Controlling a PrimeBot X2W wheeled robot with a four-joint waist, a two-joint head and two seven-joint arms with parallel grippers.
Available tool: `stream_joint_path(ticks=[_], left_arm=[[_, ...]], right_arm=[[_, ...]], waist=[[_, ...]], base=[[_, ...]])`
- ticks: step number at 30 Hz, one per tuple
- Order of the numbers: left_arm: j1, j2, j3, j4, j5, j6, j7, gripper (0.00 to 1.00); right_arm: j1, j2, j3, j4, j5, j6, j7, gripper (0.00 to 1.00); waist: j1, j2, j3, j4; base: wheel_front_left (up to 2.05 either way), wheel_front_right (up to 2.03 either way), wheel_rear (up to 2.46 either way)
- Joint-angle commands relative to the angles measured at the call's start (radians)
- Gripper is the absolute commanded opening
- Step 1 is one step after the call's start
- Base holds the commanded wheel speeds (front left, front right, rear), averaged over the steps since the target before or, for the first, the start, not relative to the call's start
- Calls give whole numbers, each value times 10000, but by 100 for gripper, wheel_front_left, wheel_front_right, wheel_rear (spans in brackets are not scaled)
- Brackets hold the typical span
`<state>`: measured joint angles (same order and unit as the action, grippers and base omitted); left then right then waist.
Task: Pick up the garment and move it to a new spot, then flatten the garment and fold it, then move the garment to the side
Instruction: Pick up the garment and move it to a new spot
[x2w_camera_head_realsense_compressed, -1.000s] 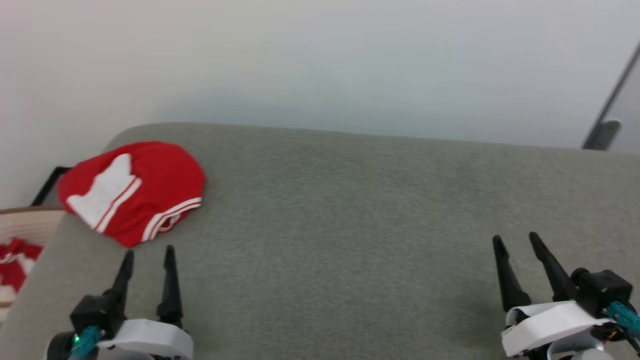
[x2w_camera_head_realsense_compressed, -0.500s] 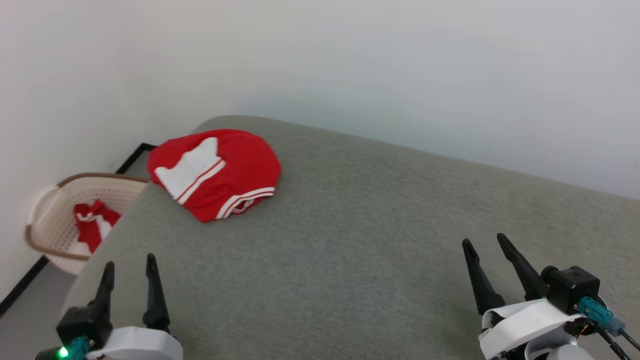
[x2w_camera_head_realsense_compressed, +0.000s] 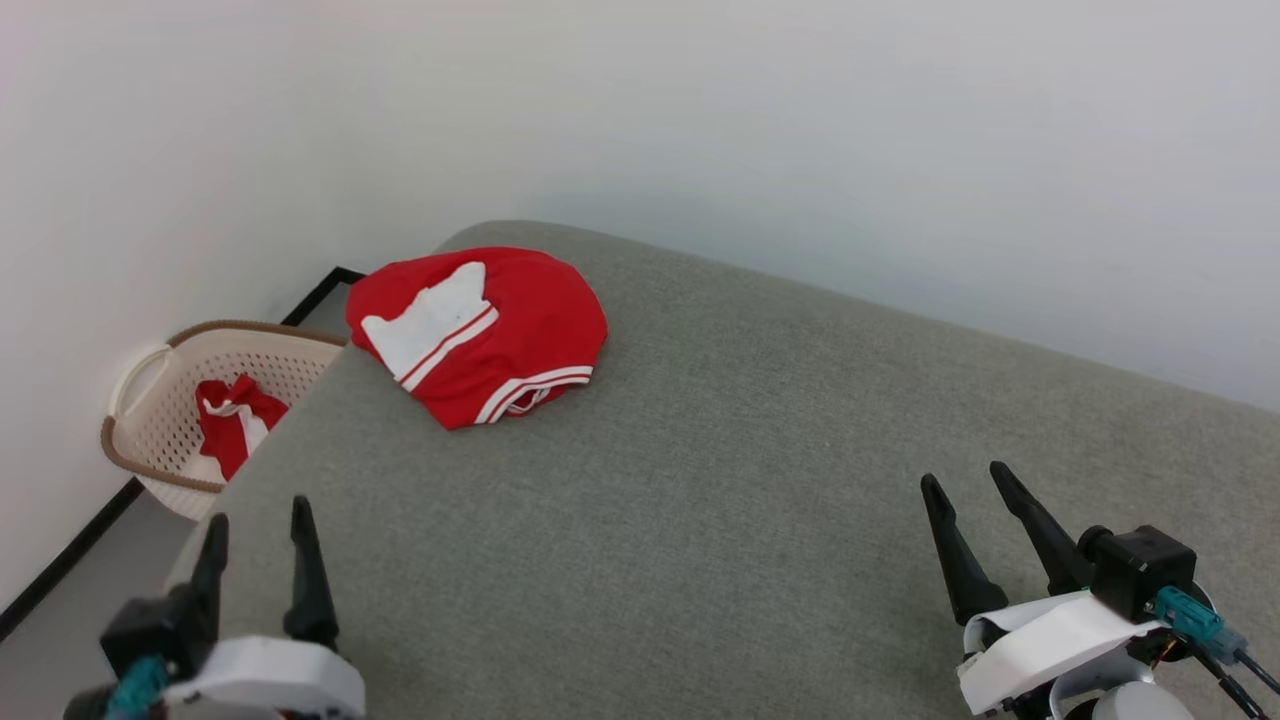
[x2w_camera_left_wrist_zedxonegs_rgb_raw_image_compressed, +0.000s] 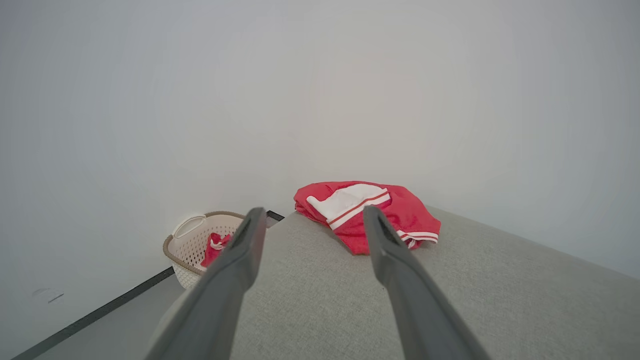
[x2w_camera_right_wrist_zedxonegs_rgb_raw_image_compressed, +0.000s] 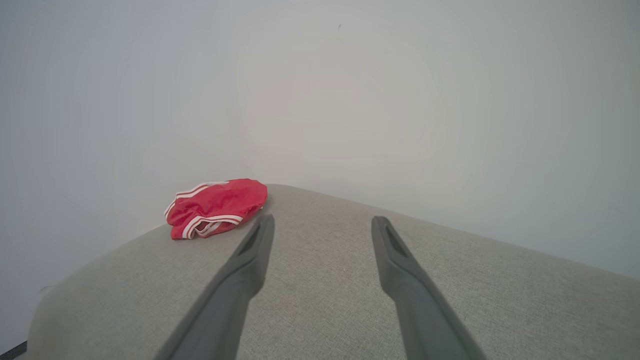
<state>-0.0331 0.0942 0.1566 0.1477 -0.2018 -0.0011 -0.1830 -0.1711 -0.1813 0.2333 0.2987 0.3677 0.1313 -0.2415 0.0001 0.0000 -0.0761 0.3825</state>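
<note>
Head view: we find the left gripper (x2w_camera_head_realsense_compressed: 257, 512) and right gripper (x2w_camera_head_realsense_compressed: 962, 474) spread wide, both empty. The garment (x2w_camera_head_realsense_compressed: 480, 335) lies bunched well ahead of the left gripper. We judge it soft and light; pinch its striped hem.

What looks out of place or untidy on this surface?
The garment lies in a rumpled bundle at the far left corner of the grey surface, right by its edge, not spread flat. Nothing else stands out.
</note>
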Motion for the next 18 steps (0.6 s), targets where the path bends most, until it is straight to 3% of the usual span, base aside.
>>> stream_joint_path(ticks=[1,10,18], left_arm=[[-211,68,11,-56,-114,-96,66,100],[-2109,1135,-1,570,-524,-647,1370,100],[-4794,2052,-77,2330,-1325,-1083,2183,100]], right_arm=[[-141,-58,17,-19,-52,-10,2,100],[-440,-356,45,-402,-267,-12,346,100],[-864,-835,-133,-1118,-490,-12,784,100]], waist=[[-1,0,93,-76],[-1,0,940,-739],[-1,0,2223,-1316]], base=[[0,0,0],[0,0,0],[0,0,0]])
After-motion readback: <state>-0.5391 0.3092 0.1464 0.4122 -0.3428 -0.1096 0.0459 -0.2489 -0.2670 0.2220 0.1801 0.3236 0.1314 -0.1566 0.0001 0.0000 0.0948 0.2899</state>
